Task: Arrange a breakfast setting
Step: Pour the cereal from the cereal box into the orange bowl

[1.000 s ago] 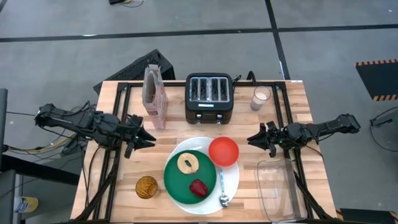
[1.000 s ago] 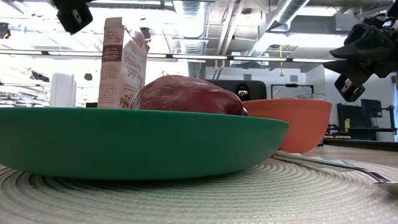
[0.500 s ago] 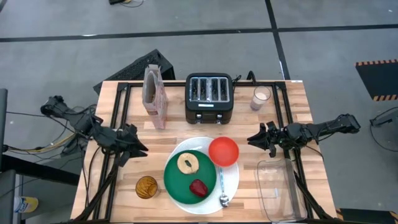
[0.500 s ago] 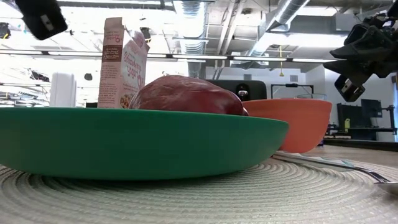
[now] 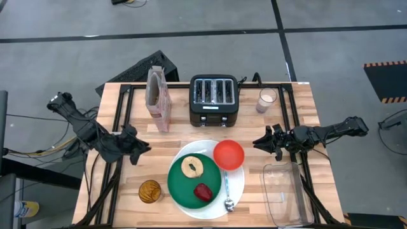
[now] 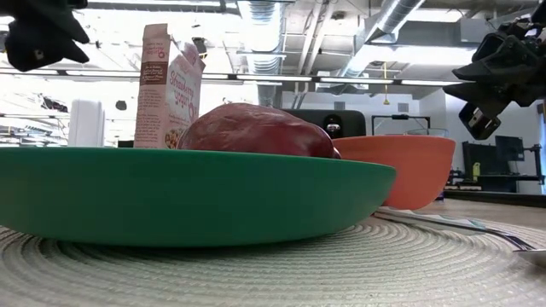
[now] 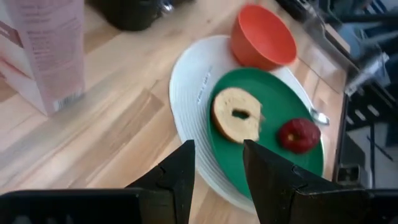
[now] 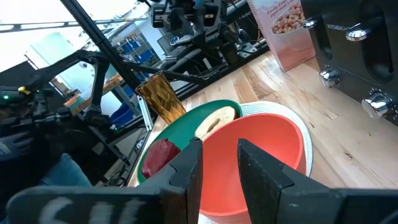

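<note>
Risk was low: both claws, left (image 5: 141, 148) and right (image 5: 259, 142), stood slightly parted, apparently empty. Red-orange bowl (image 5: 228, 154) stood at the edge of the white placemat (image 5: 236, 186) at 1 o'clock.

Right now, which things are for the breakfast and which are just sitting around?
For breakfast: large white placemat, green plate, red-orange bowl, bagel half, red fruit, blue-handled spoon, pink cereal box.

Sitting around: black toaster, amber glass, clear tub.
</note>
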`<state>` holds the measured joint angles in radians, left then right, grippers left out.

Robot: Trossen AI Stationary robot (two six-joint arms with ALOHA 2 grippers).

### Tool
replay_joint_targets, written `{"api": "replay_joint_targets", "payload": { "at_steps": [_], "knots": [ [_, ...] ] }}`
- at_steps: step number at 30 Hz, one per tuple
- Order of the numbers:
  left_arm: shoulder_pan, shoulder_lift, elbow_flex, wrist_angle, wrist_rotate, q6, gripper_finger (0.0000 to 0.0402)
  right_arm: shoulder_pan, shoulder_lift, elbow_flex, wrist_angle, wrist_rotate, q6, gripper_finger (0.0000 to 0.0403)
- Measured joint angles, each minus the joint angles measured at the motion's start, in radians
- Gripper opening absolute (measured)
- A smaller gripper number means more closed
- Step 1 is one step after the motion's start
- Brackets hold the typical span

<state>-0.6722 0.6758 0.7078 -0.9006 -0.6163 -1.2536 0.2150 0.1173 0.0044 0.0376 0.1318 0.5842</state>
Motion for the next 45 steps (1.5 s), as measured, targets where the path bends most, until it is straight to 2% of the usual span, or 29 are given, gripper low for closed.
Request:
{"api": "replay_joint_targets", "payload": {
  "at_steps": [4,10,15,19,26,34,45],
  "knots": [
    [-0.009,0.056,0.0,-0.013,-0.075,-0.073,0.0117,0.0,0.0,0.0,0.0,0.0,0.001,0.0123],
    [-0.009,0.133,-0.001,-0.025,-0.099,-0.211,0.0104,0.0,0.0,0.0,0.0,0.0,0.002,0.0123],
    [-0.008,0.185,-0.001,-0.031,-0.146,-0.34,0.0122,0.0,0.0,0.0,0.0,0.0,0.002,0.0123],
    [-0.008,0.235,-0.01,-0.034,-0.227,-0.453,0.0161,0.0,0.0,0.0,0.0,0.0,0.002,0.0123],
    [-0.001,0.33,-0.025,-0.032,-0.383,-0.587,0.0268,0.0,0.0,0.0,0.0,0.0,0.001,0.0123],
    [0.098,0.427,-0.025,-0.026,-0.385,-0.587,0.0388,0.0,0.0,0.0,0.0,0.0,0.0,0.0123],
    [0.215,0.53,-0.025,0.039,-0.43,-0.497,0.0399,0.0,0.0,0.0,0.0,0.0,0.0,0.0123]
  ]
}}
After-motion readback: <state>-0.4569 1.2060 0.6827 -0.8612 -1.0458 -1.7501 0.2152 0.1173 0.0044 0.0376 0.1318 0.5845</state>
